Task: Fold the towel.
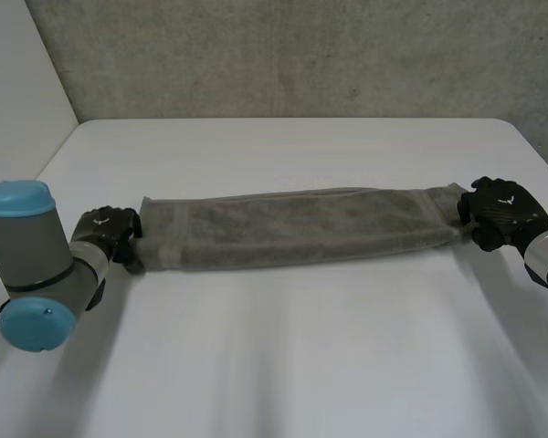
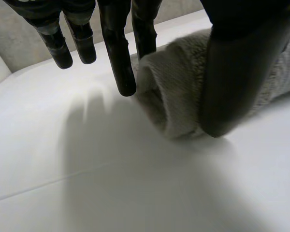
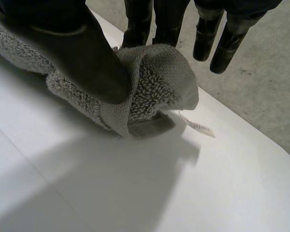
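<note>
A grey towel (image 1: 301,228), folded into a long narrow strip, lies stretched across the white table (image 1: 283,356). My left hand (image 1: 110,234) grips its left end: the thumb (image 2: 237,82) presses the towel end (image 2: 179,92) against a finger behind it, while the other fingers hang straight beside it. My right hand (image 1: 499,212) grips the right end: the thumb (image 3: 82,53) pinches the bunched towel end (image 3: 154,82) against the fingers. A small white label (image 3: 198,126) sticks out of that end.
The table's right corner edge (image 3: 261,137) runs close beyond the right hand, with grey floor past it. A concrete wall (image 1: 301,55) stands behind the table's far edge. My left arm's grey joint with blue cap (image 1: 23,265) sits at the near left.
</note>
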Robot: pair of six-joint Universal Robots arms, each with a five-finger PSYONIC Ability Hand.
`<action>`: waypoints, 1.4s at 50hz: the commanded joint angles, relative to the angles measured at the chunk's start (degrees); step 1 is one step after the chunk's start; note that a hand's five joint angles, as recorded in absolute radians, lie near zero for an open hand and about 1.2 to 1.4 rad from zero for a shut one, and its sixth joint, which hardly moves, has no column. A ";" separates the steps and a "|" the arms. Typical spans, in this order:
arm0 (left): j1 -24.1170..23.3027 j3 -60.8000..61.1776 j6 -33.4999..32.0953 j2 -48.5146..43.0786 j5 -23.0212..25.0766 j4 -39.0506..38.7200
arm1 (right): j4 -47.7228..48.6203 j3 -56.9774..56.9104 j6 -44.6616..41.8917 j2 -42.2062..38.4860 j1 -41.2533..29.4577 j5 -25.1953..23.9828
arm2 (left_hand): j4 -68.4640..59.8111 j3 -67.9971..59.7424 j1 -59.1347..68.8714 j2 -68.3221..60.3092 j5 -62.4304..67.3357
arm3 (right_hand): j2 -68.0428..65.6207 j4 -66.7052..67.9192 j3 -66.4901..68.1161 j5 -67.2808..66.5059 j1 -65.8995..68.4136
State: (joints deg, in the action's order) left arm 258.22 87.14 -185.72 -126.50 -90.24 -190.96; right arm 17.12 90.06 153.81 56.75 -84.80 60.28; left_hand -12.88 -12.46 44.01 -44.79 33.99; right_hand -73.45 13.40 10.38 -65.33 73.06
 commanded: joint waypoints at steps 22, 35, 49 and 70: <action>-2.37 7.78 0.10 6.96 0.16 -0.12 | -0.86 -1.73 -12.92 -0.32 7.81 -1.39 | 2.88 2.46 -9.41 10.18 -9.38 | -6.55 -3.40 -0.38 -4.67 6.94; -1.40 8.39 0.10 9.25 0.07 -0.12 | -3.41 -6.30 -15.29 1.70 9.75 -1.92 | 2.88 2.46 -17.81 18.59 -17.79 | -6.55 -3.40 -0.38 -4.67 6.94; -0.79 8.92 0.10 10.30 -0.02 -0.21 | -5.52 -11.84 -12.48 7.32 -16.62 -1.40 | 2.88 2.46 -23.02 23.80 -23.00 | -6.55 -3.40 -0.38 -4.67 6.94; 0.71 9.98 0.36 11.62 -0.02 -0.21 | -3.67 -27.84 -13.01 -15.00 -48.09 3.88 | 2.88 2.46 -24.88 25.66 -24.86 | 20.81 -3.40 -0.38 22.69 -20.41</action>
State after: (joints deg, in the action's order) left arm 258.99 96.89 -185.36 -114.86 -90.26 -191.16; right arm 12.66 63.60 140.95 46.00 -130.66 63.83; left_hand -12.88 -12.46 25.08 -22.47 10.25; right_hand -70.55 13.40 10.38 -61.43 69.73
